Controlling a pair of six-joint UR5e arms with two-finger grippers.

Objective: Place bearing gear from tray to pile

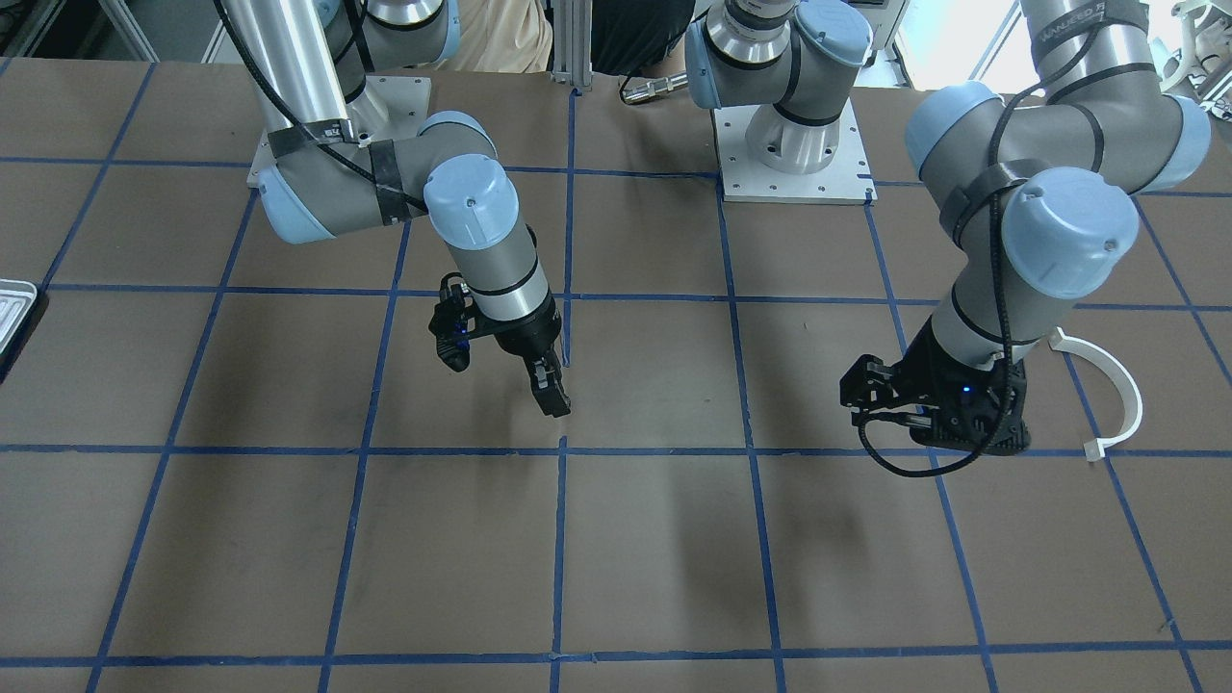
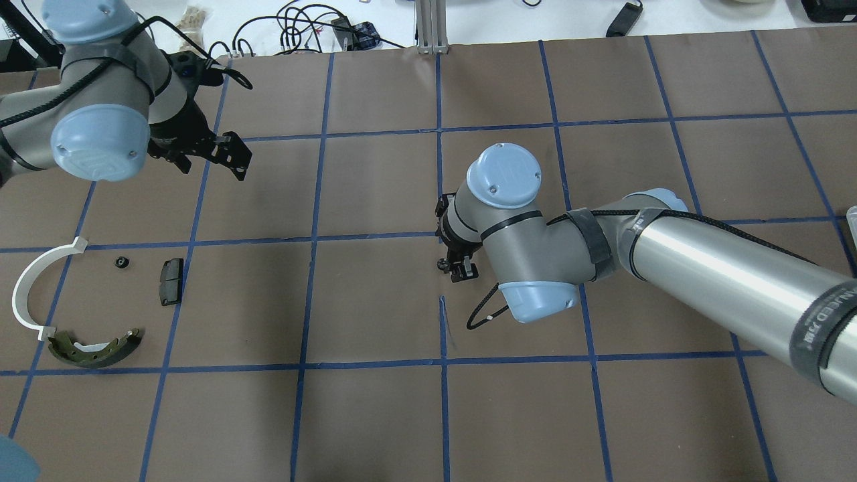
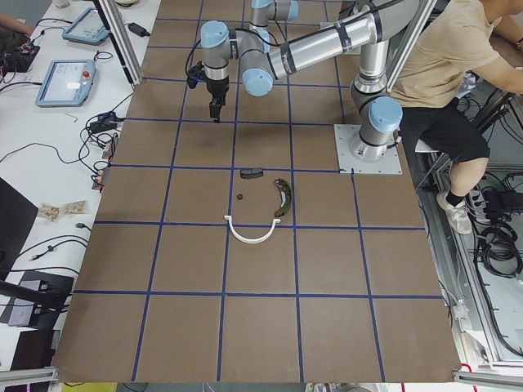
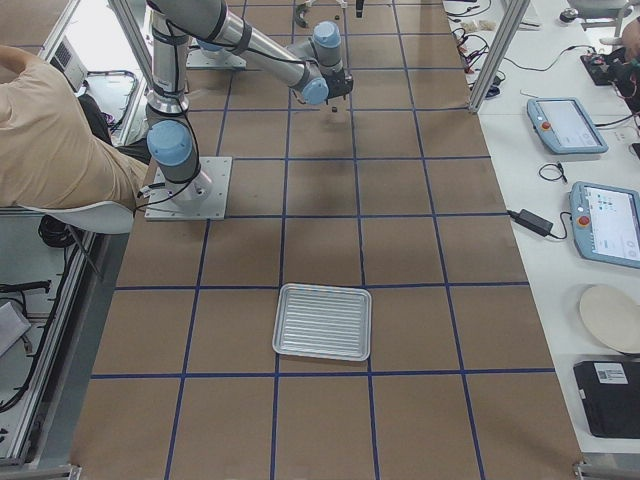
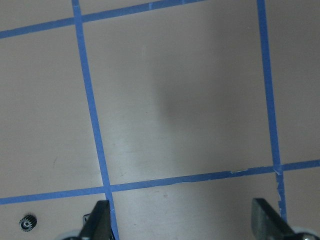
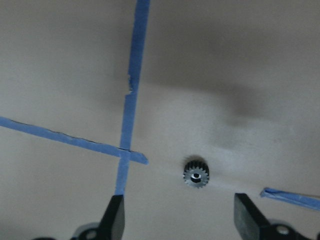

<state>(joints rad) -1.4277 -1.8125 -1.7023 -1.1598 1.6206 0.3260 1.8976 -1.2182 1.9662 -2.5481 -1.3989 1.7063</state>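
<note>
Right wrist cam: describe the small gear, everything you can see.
The gear is small, dark and metallic-looking, with fine teeth round its rim and a paler hub with a central bore. It lies flat on the brown table, beside a blue tape crossing, ahead of the open right gripper. Nothing touches it but the table.

The tray (image 1: 14,308) is being cut off at 9 o'clock in the front view, w/ only a corner being shown. The pile (image 2: 169,281) is being hidden there behind the left arm (image 1: 1049,241), apart from the white arc (image 1: 1128,390). The left gripper (image 5: 182,222) & right gripper (image 6: 181,217) are being cropped at 6 o'clock in the wrist views, w/ only fingertips being shown. The gear (image 6: 196,174) is being shown clearly. In the left side view the black speck (image 3: 239,197) is being rendered too small to ID.
</note>
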